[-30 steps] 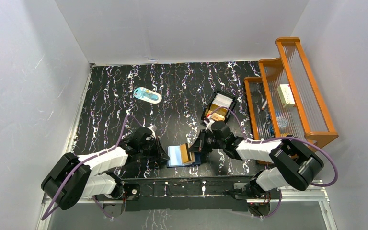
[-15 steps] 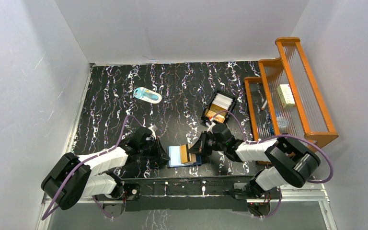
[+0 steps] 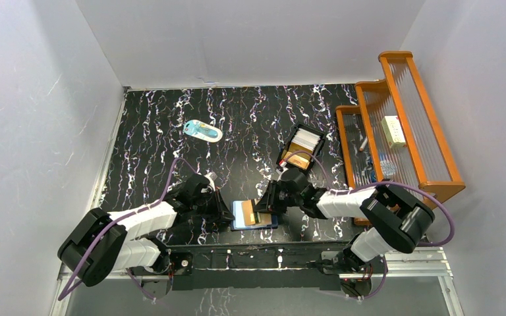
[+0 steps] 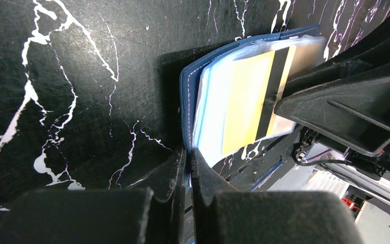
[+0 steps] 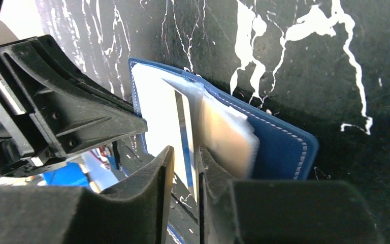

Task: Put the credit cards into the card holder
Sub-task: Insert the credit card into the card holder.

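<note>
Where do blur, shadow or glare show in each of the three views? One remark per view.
Top external view: evenly lit and sharp, the card holder small. Left wrist view: left gripper blurred up close, golden card sharp, dark shadow beside the holder. Right wrist view: right gripper blurred, far left overexposed.

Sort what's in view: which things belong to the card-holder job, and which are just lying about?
Job: navy card holder; golden-tan card partly in it; spare cards in the black tray.
Lying about: pale-blue oval item; orange wooden rack.
</note>
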Robot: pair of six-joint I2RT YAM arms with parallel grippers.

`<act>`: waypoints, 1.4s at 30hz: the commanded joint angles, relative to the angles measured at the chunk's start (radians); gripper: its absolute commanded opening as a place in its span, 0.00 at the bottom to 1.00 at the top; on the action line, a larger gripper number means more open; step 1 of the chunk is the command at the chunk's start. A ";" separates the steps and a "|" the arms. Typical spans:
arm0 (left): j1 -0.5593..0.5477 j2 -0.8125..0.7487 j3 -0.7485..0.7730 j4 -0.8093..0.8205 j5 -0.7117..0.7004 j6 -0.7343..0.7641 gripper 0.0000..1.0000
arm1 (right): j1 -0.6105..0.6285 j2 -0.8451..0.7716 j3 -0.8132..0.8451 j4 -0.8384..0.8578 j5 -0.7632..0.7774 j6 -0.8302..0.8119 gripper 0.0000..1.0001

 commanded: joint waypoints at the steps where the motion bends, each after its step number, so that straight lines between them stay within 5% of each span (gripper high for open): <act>1: -0.001 0.010 -0.011 -0.011 0.005 0.003 0.00 | 0.014 -0.035 0.117 -0.303 0.107 -0.085 0.35; 9: -0.001 0.017 -0.005 -0.013 0.007 0.005 0.00 | 0.018 -0.062 0.181 -0.463 0.167 -0.133 0.45; 28: -0.002 -0.007 0.001 -0.003 0.010 -0.018 0.00 | 0.116 0.063 0.255 -0.305 0.080 -0.066 0.39; 42: -0.004 -0.004 0.006 0.007 0.033 -0.009 0.00 | 0.127 0.095 0.323 -0.413 0.134 -0.183 0.32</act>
